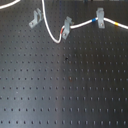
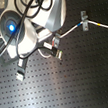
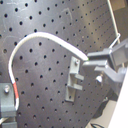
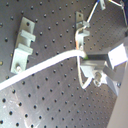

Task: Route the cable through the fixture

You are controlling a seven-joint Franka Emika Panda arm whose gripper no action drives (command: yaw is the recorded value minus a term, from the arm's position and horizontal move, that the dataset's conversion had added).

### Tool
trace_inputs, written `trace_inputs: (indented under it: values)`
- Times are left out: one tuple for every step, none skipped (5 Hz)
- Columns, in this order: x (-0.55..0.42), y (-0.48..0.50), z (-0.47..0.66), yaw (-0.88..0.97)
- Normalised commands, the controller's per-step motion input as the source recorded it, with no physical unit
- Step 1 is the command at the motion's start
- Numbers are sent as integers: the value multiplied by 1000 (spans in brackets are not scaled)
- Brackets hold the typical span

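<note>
The cable point(image 1: 80, 24) is a thin white cord. It runs through the upright clip point(image 1: 99, 19) and past the middle slanted clip point(image 1: 67, 26), where its red band sits, then loops back up. The fixture point(image 1: 34, 18), the left slanted clip, holds no cable. It also shows in the first wrist view point(image 3: 75, 77) and in the second wrist view point(image 4: 22, 42). My gripper point(image 3: 94, 64) is shut on the cable point(image 3: 45, 36) right beside the fixture. In the second wrist view my gripper point(image 4: 95, 67) holds the cable point(image 4: 45, 65) above the board. The arm hides the fixture in the second exterior view.
The black perforated board point(image 1: 64, 85) spreads under everything. In the second exterior view the arm point(image 2: 29, 24) covers the upper left, with the gripper point(image 2: 56, 47) below it and the upright clip point(image 2: 84, 20) to its right. The arm does not show in the first exterior view.
</note>
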Motion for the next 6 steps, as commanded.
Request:
trace_inputs:
  values:
    - [-332,207,479,-46]
    - [-422,318,340,-69]
    - [-320,249,301,-314]
    - [-180,184,284,-623]
    - [-148,138,283,-708]
    - [-165,77,301,-714]
